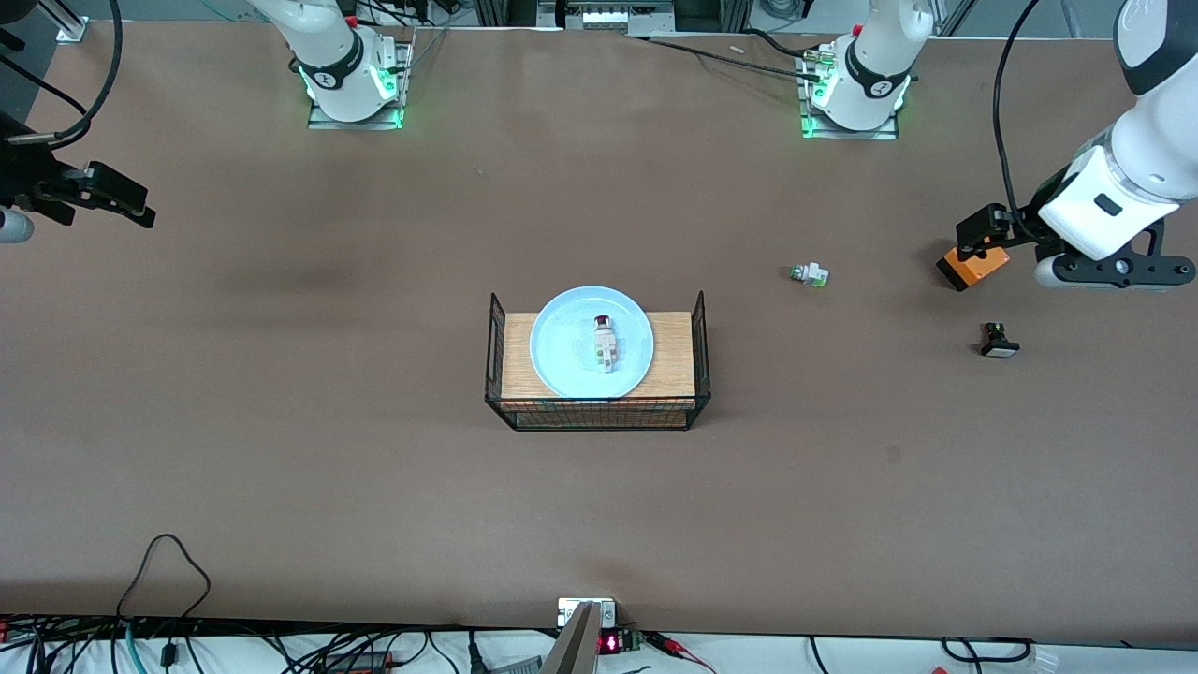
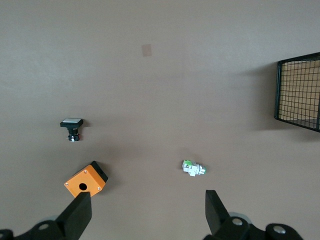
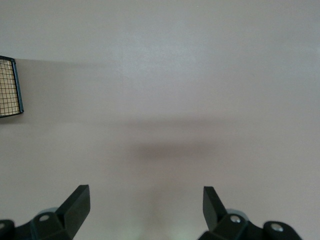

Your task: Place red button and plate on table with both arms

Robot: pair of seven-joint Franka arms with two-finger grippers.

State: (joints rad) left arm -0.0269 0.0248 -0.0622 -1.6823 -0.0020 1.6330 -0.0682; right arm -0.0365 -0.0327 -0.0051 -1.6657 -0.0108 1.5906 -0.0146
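The red button [image 1: 605, 343] lies on its side in the middle of the light blue plate [image 1: 562, 360], its dark red cap pointing toward the robots' bases. The plate rests on the wooden board of the wire-sided rack [image 1: 698, 360], which stands at the centre of the brown table [image 1: 281, 468]. Neither button nor plate touches the tabletop.

The left gripper [image 2: 147, 212] hangs in the air over the left arm's end of the table, its fingers [image 2: 77, 212] spread wide and holding nothing. In the left wrist view bare table shows between them. Near it on the table sit an orange box [image 1: 973, 267] with a round hole in its top, a black switch with white cap [image 1: 999, 340] nearer to the front camera than the box, and a green-capped switch [image 1: 809, 274] lying between the box and the rack, apart from both. A corner of the rack shows in the left wrist view.

The right gripper [image 3: 145, 210] waits over the right arm's end of the table, well apart from the rack. Its fingers [image 3: 75, 207] are likewise wide open and empty, with only bare tabletop and its own shadow under them. A corner of the rack's wire side shows at the edge of the right wrist view.
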